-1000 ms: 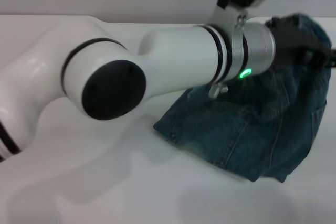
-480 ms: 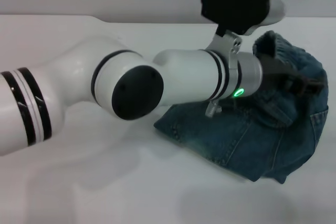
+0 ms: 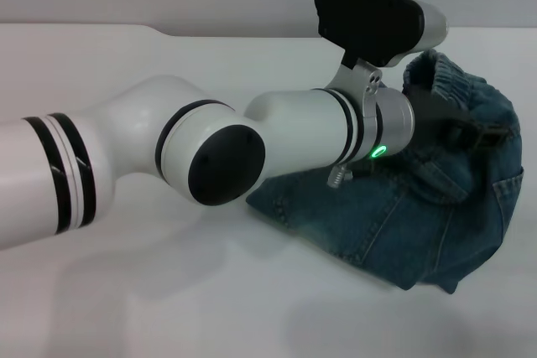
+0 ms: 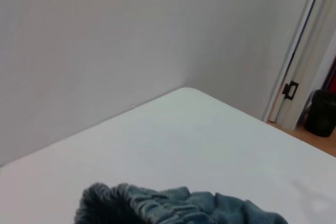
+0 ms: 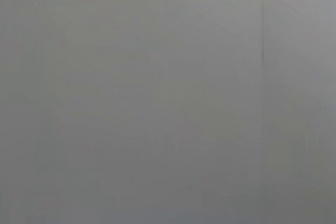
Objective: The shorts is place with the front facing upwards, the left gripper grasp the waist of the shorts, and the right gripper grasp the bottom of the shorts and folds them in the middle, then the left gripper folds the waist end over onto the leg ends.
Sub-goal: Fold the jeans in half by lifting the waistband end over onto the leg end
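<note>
The shorts (image 3: pixel 419 199) are lying bunched on the white bench (image 3: pixel 168 291), toward the robot's right, with the gathered waist end (image 3: pixel 449 81) standing raised above the rest of the denim. The left claw (image 3: pixel 470 127) is being extended across the bench into the lifted fabric; whether it is clamped cannot be told, its fingers being hidden in the denim. The right claw is not being shown.

No legible text, label, brand, number or sign was found in any view. The blue-green denim shorts (image 3: pixel 436 207) showed only stitching; the white and silver arm with black bands (image 3: pixel 168 165) carried no readable marking.
</note>
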Robot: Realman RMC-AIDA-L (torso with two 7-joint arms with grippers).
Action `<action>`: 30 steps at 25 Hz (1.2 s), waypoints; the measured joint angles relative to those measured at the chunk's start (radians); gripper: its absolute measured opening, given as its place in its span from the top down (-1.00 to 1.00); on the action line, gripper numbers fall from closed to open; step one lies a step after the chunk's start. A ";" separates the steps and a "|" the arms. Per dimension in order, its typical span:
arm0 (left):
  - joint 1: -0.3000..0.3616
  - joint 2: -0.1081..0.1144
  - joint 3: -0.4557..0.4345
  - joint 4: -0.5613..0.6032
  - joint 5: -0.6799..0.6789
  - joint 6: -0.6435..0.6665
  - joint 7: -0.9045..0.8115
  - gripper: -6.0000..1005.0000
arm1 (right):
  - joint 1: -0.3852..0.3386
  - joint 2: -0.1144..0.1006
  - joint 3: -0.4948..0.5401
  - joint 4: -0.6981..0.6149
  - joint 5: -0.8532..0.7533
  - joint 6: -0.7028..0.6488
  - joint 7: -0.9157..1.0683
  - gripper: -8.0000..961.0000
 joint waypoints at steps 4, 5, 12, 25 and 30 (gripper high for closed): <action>-0.002 0.000 0.000 0.003 0.019 0.018 0.017 -0.59 | 0.000 0.000 -0.007 -0.001 0.000 0.000 0.000 0.99; -0.002 0.000 0.000 0.003 0.019 0.018 0.017 -0.59 | 0.000 0.000 -0.011 -0.001 0.000 0.000 0.000 0.99; -0.018 0.000 0.026 0.047 0.031 0.102 0.031 -0.59 | -0.002 0.000 -0.025 0.001 0.000 0.000 0.000 0.99; -0.023 0.000 0.017 0.069 0.039 0.154 0.051 -0.57 | -0.007 -0.001 -0.046 0.005 -0.004 -0.011 0.000 0.99; -0.007 0.000 0.023 0.061 0.040 0.197 0.054 -0.57 | -0.007 -0.003 -0.050 0.005 -0.003 -0.016 -0.001 0.99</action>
